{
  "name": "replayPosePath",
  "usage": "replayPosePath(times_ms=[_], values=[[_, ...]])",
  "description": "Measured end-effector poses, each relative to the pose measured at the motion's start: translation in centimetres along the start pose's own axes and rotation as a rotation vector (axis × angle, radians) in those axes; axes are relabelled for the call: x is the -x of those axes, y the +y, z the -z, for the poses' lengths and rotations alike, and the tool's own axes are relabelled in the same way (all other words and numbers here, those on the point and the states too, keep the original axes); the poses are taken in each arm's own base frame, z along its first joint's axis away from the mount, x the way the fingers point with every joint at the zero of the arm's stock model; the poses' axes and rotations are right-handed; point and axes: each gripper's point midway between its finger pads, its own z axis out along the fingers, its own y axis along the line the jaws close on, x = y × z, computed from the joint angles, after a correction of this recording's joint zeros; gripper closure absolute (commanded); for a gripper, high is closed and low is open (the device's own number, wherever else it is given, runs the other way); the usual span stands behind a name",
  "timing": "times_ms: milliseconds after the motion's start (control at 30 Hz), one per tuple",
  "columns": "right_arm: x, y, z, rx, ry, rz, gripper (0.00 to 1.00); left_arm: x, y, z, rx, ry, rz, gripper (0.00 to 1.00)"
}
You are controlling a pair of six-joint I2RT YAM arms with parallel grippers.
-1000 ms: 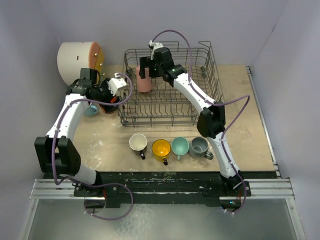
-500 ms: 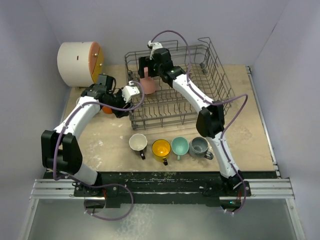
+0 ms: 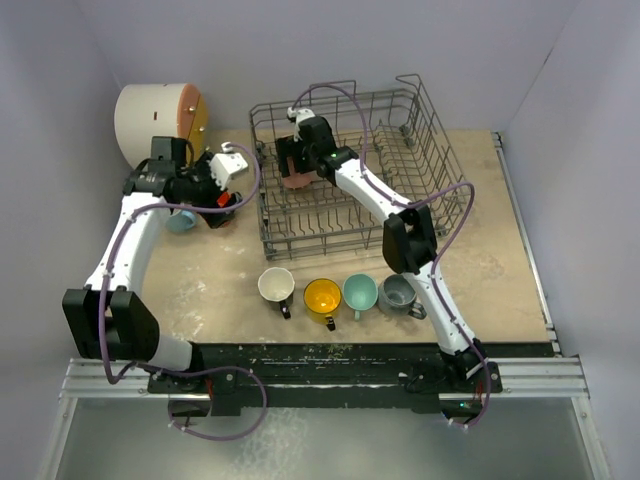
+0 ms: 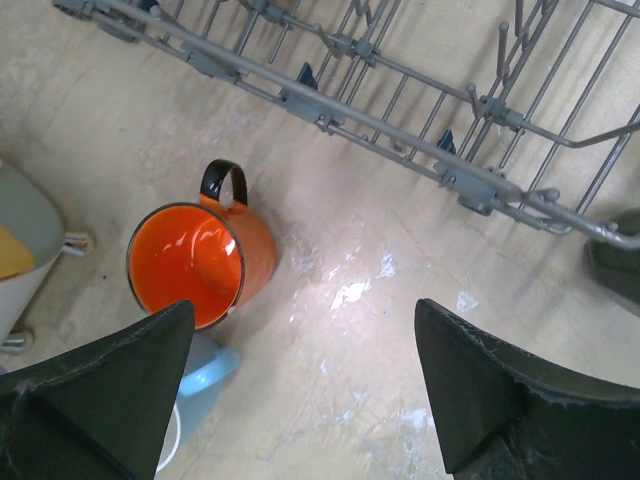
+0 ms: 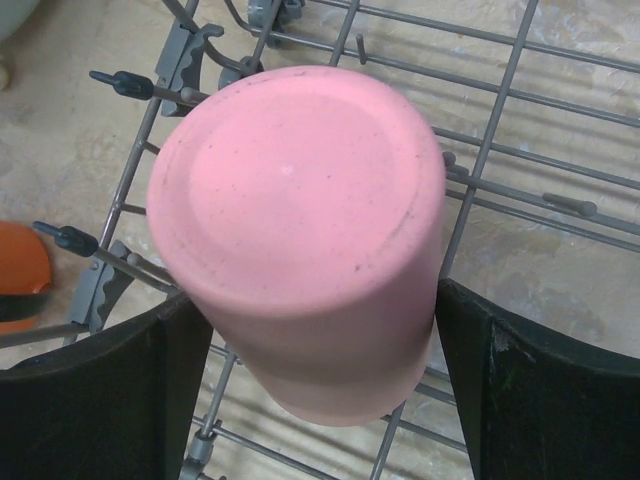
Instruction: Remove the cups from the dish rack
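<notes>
The grey wire dish rack point(image 3: 400, 170) stands at the back of the table. My right gripper point(image 3: 297, 160) is closing on the upside-down pink tumbler point(image 3: 296, 176) inside the rack's left end. In the right wrist view the tumbler point(image 5: 300, 230) sits between both fingers point(image 5: 540, 400), above the rack wires point(image 5: 520, 110). My left gripper point(image 3: 218, 190) is open and empty, left of the rack. Its wrist view shows the orange mug point(image 4: 200, 260) and the light blue mug point(image 4: 205, 372) on the table below it. The white point(image 3: 276, 285), yellow point(image 3: 323, 297), teal point(image 3: 360, 292) and grey point(image 3: 398, 292) mugs stand in a row in front.
A white cylindrical cabinet point(image 3: 150, 120) with an orange-yellow front stands at the back left, close behind the left arm. The rack's near edge point(image 4: 400, 130) runs just right of the orange mug. The light blue mug point(image 3: 182, 220) stands by the left arm.
The rack has shifted right from its first position. My left gripper swung right to the rack's corner, then back left. My right gripper came down around the pink tumbler.
</notes>
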Motion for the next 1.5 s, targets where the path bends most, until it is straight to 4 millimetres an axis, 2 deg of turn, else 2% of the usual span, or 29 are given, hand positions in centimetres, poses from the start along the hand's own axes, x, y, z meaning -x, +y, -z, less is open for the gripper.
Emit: replayPosePath(times_ms=[100, 300, 400, 567, 700, 800, 967, 1100, 1167, 1267, 1300, 1400, 1500], values=[[0.1, 0.1, 0.0, 0.001, -0.006, 0.012, 0.16, -0.2, 0.3, 1.1, 0.007, -0.002, -0.003, 0.07], [0.6, 0.2, -0.1, 0.007, -0.024, 0.023, 0.29, -0.8, -0.3, 1.2, -0.024, 0.016, -0.007, 0.08], [0.8, 0.3, -0.2, 0.008, -0.033, 0.032, 0.39, -0.9, -0.6, 1.3, -0.033, 0.019, -0.005, 0.08], [1.5, 0.3, -0.2, -0.003, -0.064, 0.059, 0.48, -0.8, -0.7, 1.2, -0.041, 0.013, -0.019, 0.07], [2.8, 0.6, 0.4, -0.005, -0.097, 0.075, 0.51, -0.5, -0.8, 1.1, -0.052, -0.005, -0.037, 0.06], [5.1, 1.5, 1.7, 0.006, -0.151, 0.085, 0.52, -0.1, -0.8, 1.1, -0.056, -0.028, -0.055, 0.03], [11.4, 3.5, 6.9, 0.031, -0.292, 0.091, 0.55, 1.0, -0.5, 1.4, -0.042, -0.075, -0.086, 0.01], [17.2, 5.1, 13.4, 0.064, -0.421, 0.066, 0.55, 2.6, -0.2, 2.5, -0.007, -0.134, -0.141, 0.01], [19.4, 5.8, 16.9, 0.089, -0.47, 0.03, 0.55, 3.7, 0.0, 3.3, 0.021, -0.174, -0.182, 0.01], [20.6, 6.4, 21.3, 0.132, -0.496, -0.025, 0.56, 5.5, 0.1, 4.8, 0.066, -0.248, -0.259, 0.02], [20.4, 6.7, 22.8, 0.154, -0.489, -0.05, 0.56, 6.2, 0.0, 5.3, 0.077, -0.276, -0.289, 0.02], [18.9, 7.1, 25.8, 0.201, -0.458, -0.113, 0.58, 8.2, -0.3, 6.9, 0.106, -0.352, -0.383, 0.02], [15.9, 7.6, 27.9, 0.258, -0.399, -0.194, 0.6, 9.8, -1.4, 8.1, 0.128, -0.409, -0.491, 0.03]])
